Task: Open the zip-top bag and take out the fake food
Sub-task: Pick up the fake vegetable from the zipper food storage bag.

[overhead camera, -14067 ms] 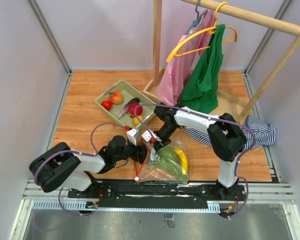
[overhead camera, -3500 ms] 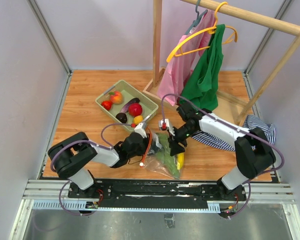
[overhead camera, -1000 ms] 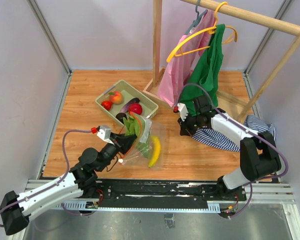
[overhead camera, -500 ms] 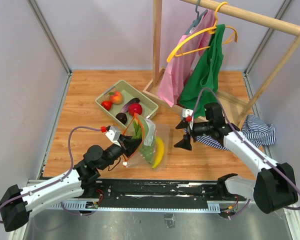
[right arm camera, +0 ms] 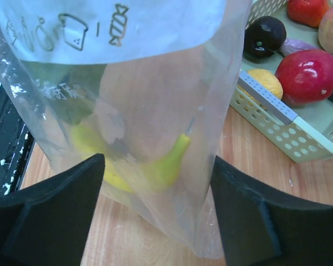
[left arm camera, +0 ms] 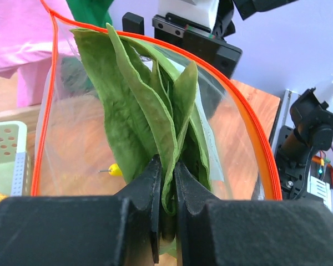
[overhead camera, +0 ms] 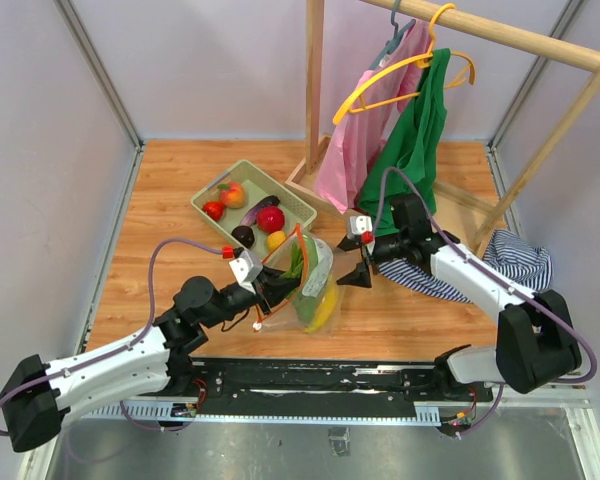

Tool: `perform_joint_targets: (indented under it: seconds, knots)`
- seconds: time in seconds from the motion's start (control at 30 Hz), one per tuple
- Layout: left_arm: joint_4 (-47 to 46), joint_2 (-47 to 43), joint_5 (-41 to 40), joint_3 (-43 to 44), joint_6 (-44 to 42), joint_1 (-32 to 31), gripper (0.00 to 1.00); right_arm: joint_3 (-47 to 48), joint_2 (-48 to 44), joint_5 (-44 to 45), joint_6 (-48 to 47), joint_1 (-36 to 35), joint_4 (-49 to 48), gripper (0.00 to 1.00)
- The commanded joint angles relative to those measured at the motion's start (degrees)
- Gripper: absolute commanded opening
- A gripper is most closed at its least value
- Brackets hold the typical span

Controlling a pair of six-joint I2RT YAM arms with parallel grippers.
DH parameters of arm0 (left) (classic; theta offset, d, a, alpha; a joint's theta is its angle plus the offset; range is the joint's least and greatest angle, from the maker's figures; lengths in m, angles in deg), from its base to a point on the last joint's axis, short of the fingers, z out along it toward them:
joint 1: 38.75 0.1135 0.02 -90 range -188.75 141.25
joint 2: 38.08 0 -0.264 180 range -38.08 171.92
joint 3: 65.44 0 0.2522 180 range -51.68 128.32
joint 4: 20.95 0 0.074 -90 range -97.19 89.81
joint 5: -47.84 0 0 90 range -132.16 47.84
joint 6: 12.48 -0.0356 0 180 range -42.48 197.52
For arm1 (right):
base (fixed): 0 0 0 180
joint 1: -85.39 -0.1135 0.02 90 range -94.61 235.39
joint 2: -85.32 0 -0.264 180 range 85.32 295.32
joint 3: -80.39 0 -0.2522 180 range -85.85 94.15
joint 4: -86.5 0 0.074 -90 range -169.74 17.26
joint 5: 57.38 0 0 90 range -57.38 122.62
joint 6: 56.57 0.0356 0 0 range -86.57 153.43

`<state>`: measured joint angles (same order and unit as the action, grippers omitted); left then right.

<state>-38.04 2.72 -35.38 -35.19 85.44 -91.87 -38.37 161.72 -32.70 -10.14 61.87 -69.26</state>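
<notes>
The zip-top bag point(overhead camera: 316, 272) hangs upright over the wooden floor, orange zip rim on top. Inside it are a green leafy piece point(left arm camera: 137, 94) and a yellow banana point(right arm camera: 162, 168) of the fake food. My left gripper point(overhead camera: 272, 293) is shut high on the bag's left side. In the left wrist view the leaf's lower edge is pinched between the jaws point(left arm camera: 166, 188). My right gripper point(overhead camera: 350, 281) stands open just right of the bag. Its two black fingers point(right arm camera: 44, 213) flank the bag's lower end and the banana, apart from the film.
The pale green basket point(overhead camera: 236, 178) behind the bag holds more fake food, a yellow fruit and a red one nearest. A wooden clothes rack point(overhead camera: 313, 100) with pink and green garments stands at the back right. A striped cloth point(overhead camera: 515, 262) lies under the right arm.
My left gripper has shut on the bag and lifted it. My right gripper has left the striped cloth, opened, and risen at the bag's right side.
</notes>
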Motion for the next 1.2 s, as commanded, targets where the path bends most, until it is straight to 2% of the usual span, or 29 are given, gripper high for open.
perform_joint_targets:
  seconds: [0.0, 0.07, 0.1, 0.17, 0.2, 0.37, 0.5, 0.6, 0.73, 0.87, 0.93, 1.03, 1.17]
  knots:
    - [-3.79, 1.18, 4.78, 2.36, -2.26, -0.31, 0.00, 2.10, 1.39, -2.75, -2.49, -0.64, 2.35, 0.60]
    - [-3.34, 1.09, 4.88, 2.57, -3.10, -0.27, 0.00, 2.95, 1.81, -1.95, -2.66, -0.56, 3.64, 0.30]
    - [-3.07, 0.79, 4.97, 2.72, -3.62, -0.31, 0.00, 3.26, 1.78, -0.91, -2.61, -0.54, 4.03, 0.20]
    - [-2.48, -0.15, 5.31, 2.68, -5.24, -0.31, 0.00, 2.93, 1.42, 0.30, -1.46, 0.01, 3.29, 0.03]
    - [-1.91, -0.70, 6.00, 2.68, -6.52, -0.31, 0.00, 2.44, 1.04, 1.04, 0.60, 0.46, 1.69, 0.01]
    - [0.79, -5.09, 6.27, 2.43, -12.26, -0.31, 0.00, -0.27, -0.52, 5.21, 6.49, 2.33, -3.69, 0.01]
    - [-1.28, -9.49, 3.69, 1.25, -14.71, -0.31, 0.00, -0.30, -0.11, 7.85, 5.51, 2.52, -2.86, 0.01]
    - [-4.51, -11.10, 1.11, 0.67, -13.04, -0.31, 0.00, 0.42, 1.21, 10.31, 4.66, 2.44, -1.19, 0.01]
    - [-9.19, -11.67, -3.32, 0.43, -5.66, -0.31, 0.00, 1.15, 2.09, 11.82, 2.90, 2.43, 0.71, 0.01]
    - [-10.07, -13.18, -12.28, 1.23, 2.05, -0.31, 0.00, 1.43, 1.53, 12.46, 1.23, 2.48, 2.06, 0.01]
    - [-6.13, -13.47, -16.74, 3.64, 6.02, 0.38, 0.00, 1.87, 1.39, 12.71, 0.30, 2.52, 3.47, 0.01]
    - [0.48, -12.85, -19.03, 7.73, 12.74, 3.09, 0.00, 3.02, 1.68, 13.38, -1.43, 2.52, 6.02, 0.01]
    - [7.58, -10.83, -16.46, 11.65, 23.79, 10.95, 0.00, 4.04, 2.12, 14.16, -3.27, 2.52, 8.57, 0.01]
